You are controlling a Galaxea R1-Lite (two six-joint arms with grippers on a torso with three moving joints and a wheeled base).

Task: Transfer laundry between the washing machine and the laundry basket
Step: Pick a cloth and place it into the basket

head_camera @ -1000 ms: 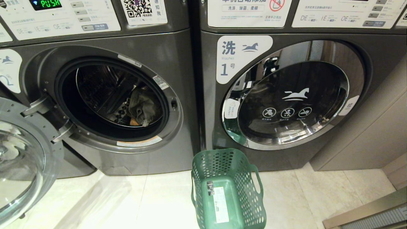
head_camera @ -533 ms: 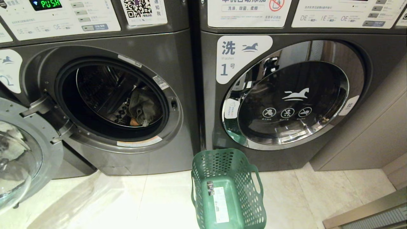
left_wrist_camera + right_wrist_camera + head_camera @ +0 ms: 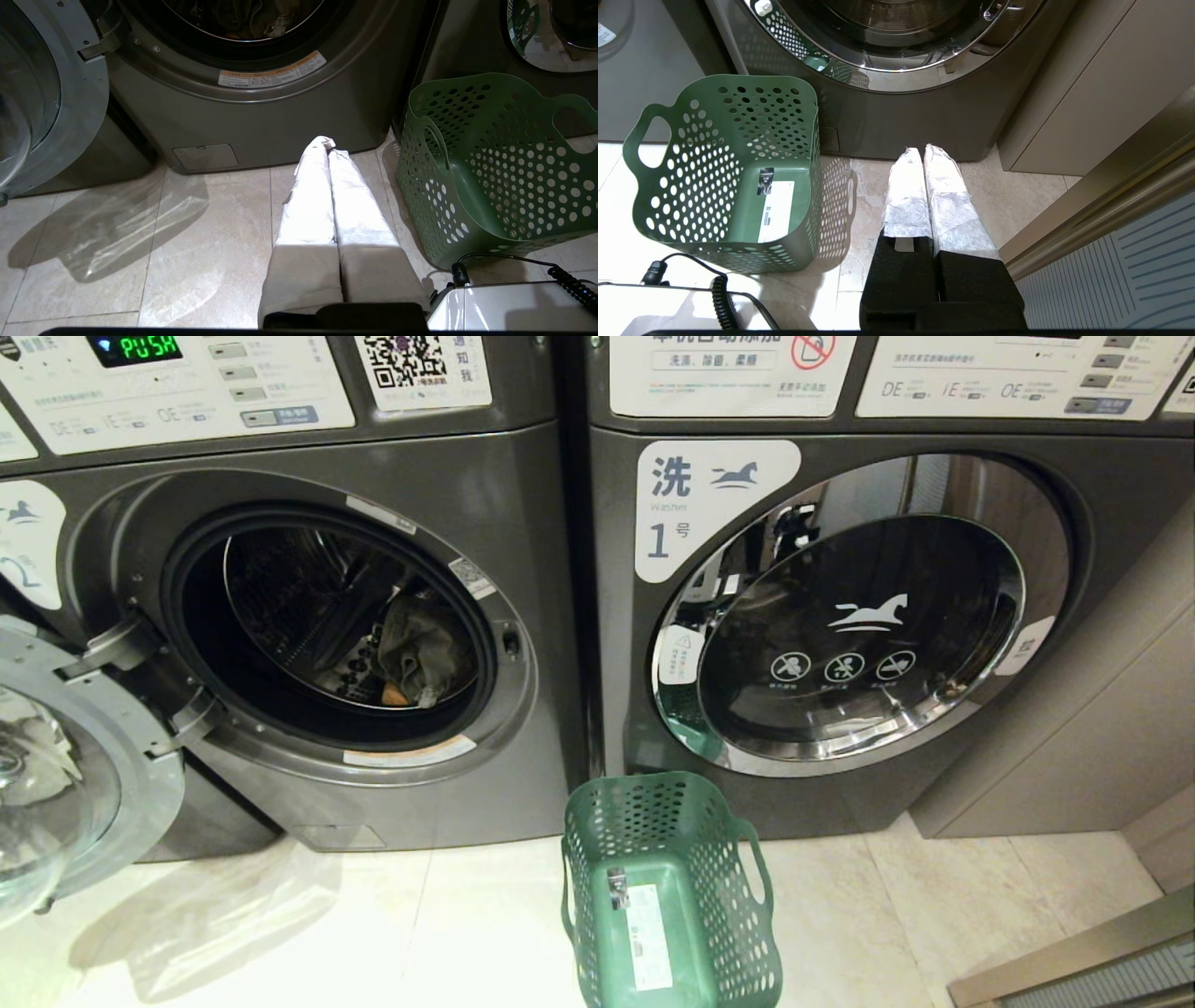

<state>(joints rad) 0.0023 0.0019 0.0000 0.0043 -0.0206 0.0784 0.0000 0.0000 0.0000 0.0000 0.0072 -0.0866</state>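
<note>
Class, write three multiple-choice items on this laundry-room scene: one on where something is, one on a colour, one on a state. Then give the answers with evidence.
1. Where is the laundry basket?
A. inside a drum
B. on the floor before the machines
C. on top of a machine

2. What colour is the basket?
A. green
B. blue
C. white

3. How is the door of the washing machine marked 2?
A. shut
B. swung open
C. missing

Answers:
1 B, it stands on the tiles.
2 A, its perforated walls are green.
3 B, the drum with laundry is exposed.
</note>
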